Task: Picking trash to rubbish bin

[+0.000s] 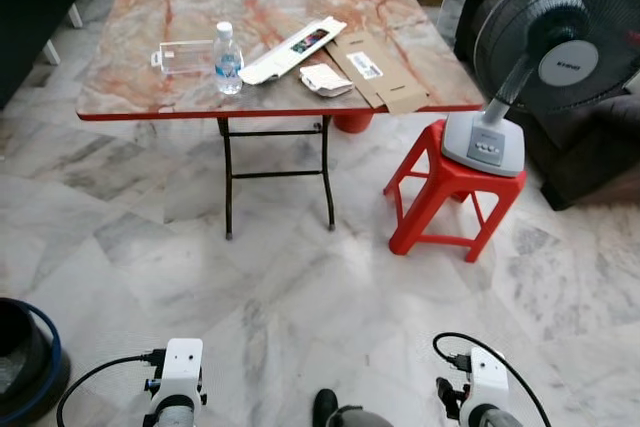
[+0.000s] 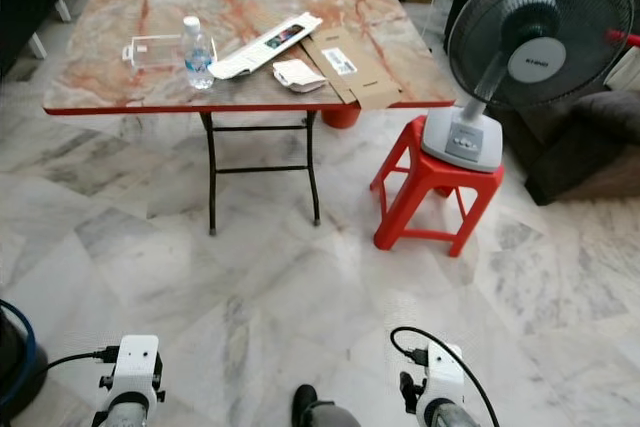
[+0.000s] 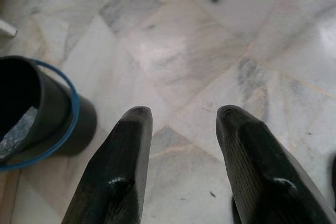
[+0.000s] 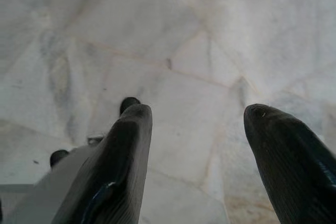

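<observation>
Well ahead of both grippers stands the surface (image 1: 180, 7), a marbled red-and-cream folding top on black legs, and to its right, ahead of the right gripper, a grey fan (image 1: 555, 42) sits on a red stool (image 1: 450, 192). The floor (image 1: 300, 287) is pale marble tile, and it lies under both grippers. Close beside the left gripper (image 3: 181, 116), on its outer side, a black bin (image 3: 37, 108) with a blue rim stands on the floor with something pale inside. The trash is far from both grippers, near the front edge of the surface: a flat brown cardboard piece (image 1: 375, 69) overhanging the edge, a long white box (image 1: 293, 49) beside it, a clear plastic tray (image 1: 185, 55), a water bottle (image 1: 229, 58) standing upright, and a crumpled white wrapper (image 1: 325, 79) between the box and the cardboard. The left gripper hangs low with its fingers spread wide and nothing between them. The right gripper (image 4: 197, 114) also hangs low over bare tile, fingers wide apart and empty.
</observation>
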Robot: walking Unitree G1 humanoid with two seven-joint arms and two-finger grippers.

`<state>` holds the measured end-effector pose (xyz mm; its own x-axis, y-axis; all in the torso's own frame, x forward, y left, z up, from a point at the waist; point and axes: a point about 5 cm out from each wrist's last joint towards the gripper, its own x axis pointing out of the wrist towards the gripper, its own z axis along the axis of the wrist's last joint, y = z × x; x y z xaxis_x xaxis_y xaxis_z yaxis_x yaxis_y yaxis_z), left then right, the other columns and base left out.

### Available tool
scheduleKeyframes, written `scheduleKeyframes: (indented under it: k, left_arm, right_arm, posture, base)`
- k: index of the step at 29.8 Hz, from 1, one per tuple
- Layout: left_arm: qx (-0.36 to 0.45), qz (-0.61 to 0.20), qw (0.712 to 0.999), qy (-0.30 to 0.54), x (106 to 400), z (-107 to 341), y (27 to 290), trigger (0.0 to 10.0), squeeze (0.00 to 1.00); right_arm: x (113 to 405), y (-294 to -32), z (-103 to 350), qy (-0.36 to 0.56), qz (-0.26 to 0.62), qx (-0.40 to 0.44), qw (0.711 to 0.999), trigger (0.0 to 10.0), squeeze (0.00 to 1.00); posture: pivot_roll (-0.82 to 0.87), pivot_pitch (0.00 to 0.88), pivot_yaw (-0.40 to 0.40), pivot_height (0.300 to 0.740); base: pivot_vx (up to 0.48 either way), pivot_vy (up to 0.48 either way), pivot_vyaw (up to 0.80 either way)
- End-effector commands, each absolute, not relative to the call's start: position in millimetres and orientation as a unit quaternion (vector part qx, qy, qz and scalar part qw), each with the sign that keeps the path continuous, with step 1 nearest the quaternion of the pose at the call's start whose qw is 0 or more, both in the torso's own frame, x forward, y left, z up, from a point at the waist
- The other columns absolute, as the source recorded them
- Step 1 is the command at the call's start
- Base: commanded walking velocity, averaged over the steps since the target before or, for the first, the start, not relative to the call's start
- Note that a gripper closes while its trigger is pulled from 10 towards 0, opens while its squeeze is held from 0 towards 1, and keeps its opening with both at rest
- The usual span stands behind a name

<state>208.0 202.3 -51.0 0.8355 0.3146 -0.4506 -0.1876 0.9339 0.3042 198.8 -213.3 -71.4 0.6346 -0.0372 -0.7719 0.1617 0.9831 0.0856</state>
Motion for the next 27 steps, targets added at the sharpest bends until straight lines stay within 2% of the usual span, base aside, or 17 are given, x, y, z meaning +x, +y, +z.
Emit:
scheduleKeyframes:
  k: [1,2,3,8,11,12,13,14,16,20,22,24,27]
  left_arm:
    - [0.112,0.135,0.951,0.256,207.3,-51.8,200.1,10.0,0.0]
    - [0.112,0.135,0.951,0.256,207.3,-51.8,200.1,10.0,0.0]
    - [0.112,0.136,0.956,0.236,213.2,-46.5,199.4,10.0,0.0]
    - [0.105,0.139,0.97,0.167,234.7,-25.7,197.2,10.0,0.0]
    - [0.105,0.14,0.974,0.147,242.8,-18.4,195.9,10.0,0.0]
    - [0.099,0.141,0.977,0.123,254.2,-8.3,193.7,10.0,0.0]
    - [0.099,0.141,0.977,0.123,254.2,-8.3,193.7,10.0,0.0]
    - [0.085,0.139,0.982,0.091,269.2,5.9,188.8,10.0,0.0]
    - [0.081,0.138,0.984,0.082,273.3,10.1,187.2,10.0,0.0]
    - [0.087,0.112,0.989,0.03,292.5,32.8,173.9,10.0,0.0]
    - [0.084,0.109,0.99,0.022,295.4,36.7,172.0,10.0,0.0]
    - [0.081,0.098,0.992,0.003,303.0,46.5,167.2,10.0,0.0]
    - [0.08,0.095,0.992,0.005,303.6,46.5,166.1,10.0,0.0]
  right_arm:
    - [206.8,-216.6,-65.8,0.405,-0.058,0.07,0.91,10.0,0.0]
    - [206.8,-216.6,-65.8,0.405,-0.058,0.07,0.91,10.0,0.0]
    - [223.2,-216.7,-55.1,0.373,-0.047,0.062,0.925,10.0,0.0]
    - [268.2,-218.2,-18.4,0.278,-0.011,0.038,0.96,10.0,0.0]
    - [281.5,-217.2,-5.3,0.244,-0.002,0.039,0.969,10.0,0.0]
    - [296.1,-210.2,9.8,0.206,0.025,0.031,0.978,10.0,0.0]
    - [296.1,-210.2,9.8,0.206,0.025,0.031,0.978,10.0,0.0]
    - [313.5,-197.2,28.9,0.16,0.057,0.018,0.985,10.0,0.0]
    - [318.1,-193.0,34.4,0.147,0.065,0.02,0.987,10.0,0.0]
    - [343.4,-167.0,70.4,0.064,0.097,0.035,0.993,10.0,0.0]
    - [347.2,-161.6,77.3,0.048,0.103,0.04,0.993,10.0,0.0]
    - [356.8,-142.3,97.2,0.003,0.12,0.06,0.991,10.0,0.0]
    - [358.5,-131.9,101.5,-0.008,0.124,0.074,0.989,10.0,0.0]
  posture:
    - [0.08,0.192,-0.088,0.74]
    - [0.08,0.192,-0.088,0.74]
    - [0.08,0.196,-0.089,0.74]
    - [0.07,0.211,-0.09,0.74]
    - [0.07,0.215,-0.096,0.74]
    - [0.06,0.215,-0.1,0.74]
    - [0.06,0.215,-0.1,0.74]
    - [0.05,0.214,-0.102,0.74]
    - [0.05,0.214,-0.102,0.74]
    - [0.06,0.207,-0.112,0.74]
    - [0.06,0.205,-0.113,0.74]
    - [0.06,0.206,-0.113,0.74]
    - [0.06,0.193,-0.112,0.74]
  base:
    - [0.0,0.0,0.0]
    - [0.0,0.0,0.0]
    - [0.0,0.0,0.0]
    - [0.0,0.0,0.0]
    - [0.0,0.0,0.0]
    - [0.0,0.0,0.0]
    - [0.0,0.0,0.0]
    - [0.0,0.0,0.0]
    - [0.0,0.0,0.0]
    - [0.0,0.0,0.0]
    - [0.0,0.0,0.0]
    - [0.0,0.0,0.0]
    - [0.0,0.0,0.0]
